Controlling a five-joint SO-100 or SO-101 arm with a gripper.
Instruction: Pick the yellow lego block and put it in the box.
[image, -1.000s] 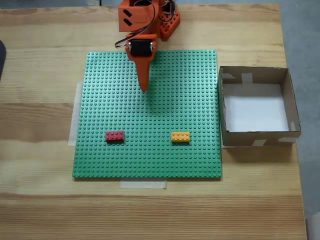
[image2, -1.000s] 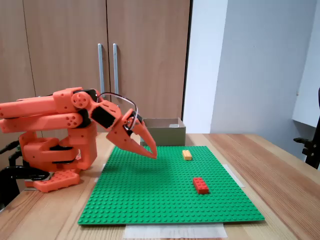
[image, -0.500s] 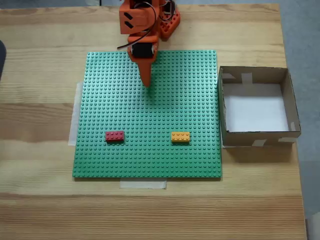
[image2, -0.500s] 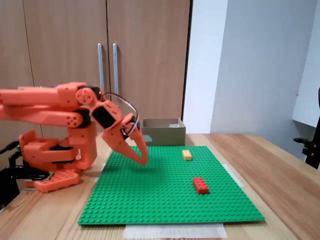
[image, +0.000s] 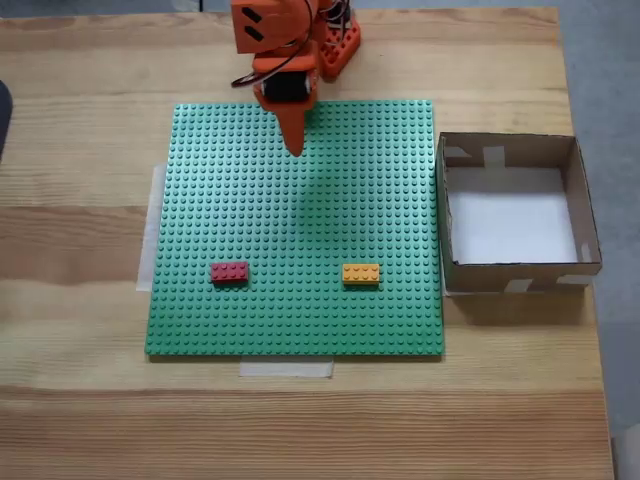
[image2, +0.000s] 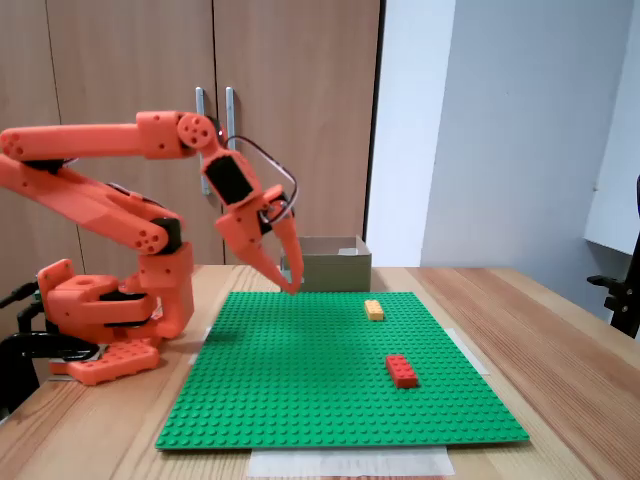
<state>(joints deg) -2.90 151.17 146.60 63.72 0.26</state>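
Jaws of the orange gripper (image2: 290, 285) look closed and empty, raised above the far edge of the green baseplate (image: 250, 200). On the baseplate's near half, toward the box (image: 590, 215), sits the yellow lego block (image: 361, 274). Approach stage; next, reaching over it.

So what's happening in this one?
An orange arm holds its gripper in the air above the far part of the green baseplate, jaws shut and empty. The yellow lego block and a red brick sit untouched on the baseplate. The box beside it holds nothing. No pick has been made yet.
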